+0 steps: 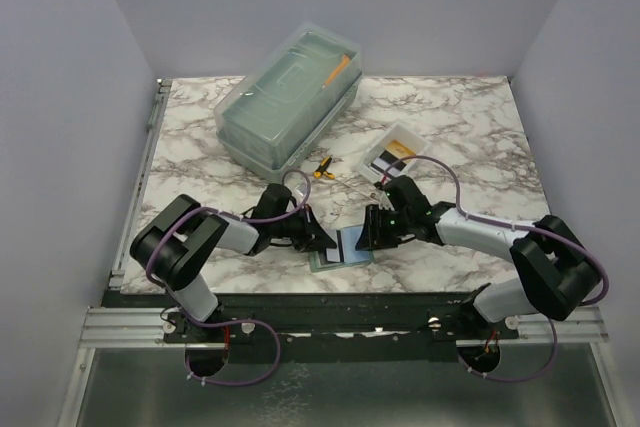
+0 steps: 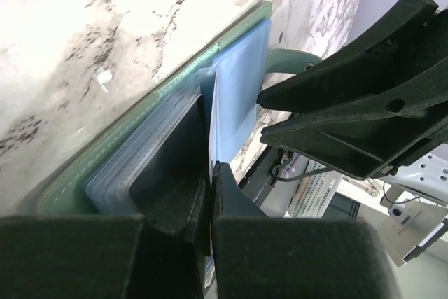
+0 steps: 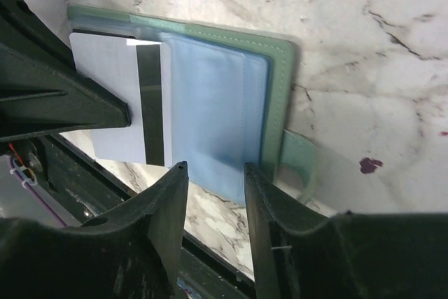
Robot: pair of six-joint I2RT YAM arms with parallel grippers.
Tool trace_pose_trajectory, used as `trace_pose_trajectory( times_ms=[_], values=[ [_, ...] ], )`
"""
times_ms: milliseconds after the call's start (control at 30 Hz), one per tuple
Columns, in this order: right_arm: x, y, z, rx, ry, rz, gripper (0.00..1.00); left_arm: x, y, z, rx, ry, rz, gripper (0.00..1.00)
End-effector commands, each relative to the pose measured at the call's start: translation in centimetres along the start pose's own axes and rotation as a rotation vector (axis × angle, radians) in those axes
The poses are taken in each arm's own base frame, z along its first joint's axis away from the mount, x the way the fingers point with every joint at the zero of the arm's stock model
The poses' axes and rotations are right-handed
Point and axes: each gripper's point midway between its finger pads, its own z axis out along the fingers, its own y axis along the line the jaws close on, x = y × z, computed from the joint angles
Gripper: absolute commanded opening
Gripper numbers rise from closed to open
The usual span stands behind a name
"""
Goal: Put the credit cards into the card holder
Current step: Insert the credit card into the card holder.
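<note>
1. Surface: a white marble-pattern table (image 1: 470, 127), enclosed by plain grey walls (image 1: 60, 97) on the left, far and right sides. A metal rail (image 1: 340, 327) runs along the near edge.
2. Count, arms: two, both reaching inward to the near centre.
3. Count, containers: one translucent lidded box (image 1: 290, 97) at far centre-left, and one small white tray (image 1: 412, 139) to the right of it.
4. Count, tools: one yellow-handled tool (image 1: 322, 169), lying between the box and the tray.
5. Count, card holder: one. The card holder (image 3: 217, 96) lies open and flat at the near centre, between the two grippers, with its pale blue pockets facing up.
6. Count, cards: one credit card (image 3: 115, 89), pale with a black stripe, lies over the holder's left panel. The tray cards (image 1: 388, 160) are dark and gold; their number is not clear.
7. The left gripper (image 2: 212, 169) has its fingers pressed together, pinching the credit card at its left edge.
8. The right gripper (image 3: 214, 167) has its fingers spread with nothing between them, at the holder's right edge.
</note>
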Motion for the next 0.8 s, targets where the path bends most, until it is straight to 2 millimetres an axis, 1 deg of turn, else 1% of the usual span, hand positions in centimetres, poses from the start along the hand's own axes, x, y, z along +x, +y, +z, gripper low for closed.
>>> trace_pose_trajectory(
  times_ms=[0, 67, 233, 467, 533, 567, 633, 667, 700, 767],
  values=[
    [0.7, -1.6, -0.8, 0.085, 0.006, 0.025, 0.43, -0.6, 0.2, 1.0, -0.011, -0.02, 0.03, 0.0],
    [0.5, -1.5, -1.1, 0.088, -0.001, 0.027, 0.43, -0.6, -0.1, 1.2, -0.007, -0.016, 0.034, 0.0],
    [0.6, -2.1, -1.3, 0.114, -0.006, 0.026, 0.43, -0.4, 0.2, 1.3, -0.009, -0.008, 0.023, 0.0],
    [1.0, -3.7, -1.4, 0.173, -0.003, 0.04, 0.45, -0.3, 0.3, 1.7, 0.005, 0.004, 0.008, 0.0],
    [1.3, -4.0, -1.0, 0.163, 0.001, 0.037, 0.45, -0.5, 0.4, 1.8, 0.003, -0.006, 0.01, 0.0],
    [1.6, -4.0, -0.8, 0.151, 0.011, 0.038, 0.44, -0.6, 0.5, 1.9, 0.001, -0.01, 0.011, 0.0],
    [1.9, -3.6, -0.1, 0.115, 0.033, 0.037, 0.39, -0.8, 0.6, 2.0, -0.003, -0.023, 0.017, 0.0],
    [1.8, -3.3, 0.1, 0.096, 0.035, 0.037, 0.35, -0.9, 0.5, 2.1, -0.006, -0.03, 0.019, 0.0],
    [1.8, -3.1, 0.3, 0.084, 0.034, 0.04, 0.34, -1.0, 0.5, 2.1, -0.009, -0.039, 0.023, 0.0],
    [1.5, -2.6, 0.6, 0.057, 0.029, 0.044, 0.27, -1.1, 0.5, 2.4, -0.019, -0.06, 0.031, 0.0]
  ],
)
